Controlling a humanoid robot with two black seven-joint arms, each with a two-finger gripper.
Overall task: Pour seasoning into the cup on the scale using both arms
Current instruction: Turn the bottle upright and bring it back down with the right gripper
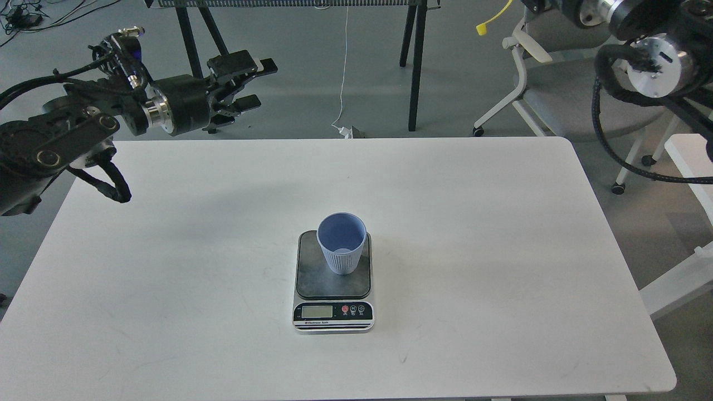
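Observation:
The light blue ribbed cup (342,243) stands upright on the dark platform of the scale (333,289) in the middle of the white table (167,267). My left gripper (250,83) hovers open and empty above the table's far left edge. My right arm (646,50) is raised at the top right corner; its gripper is out of view. The yellow squeeze bottle is out of view; only its small yellow tethered tip cover (483,26) shows near the top edge.
Grey office chairs (562,94) stand beyond the table's far right. Black stand legs (412,67) and a white cable (344,72) are behind the table. A white frame (685,167) is at the right.

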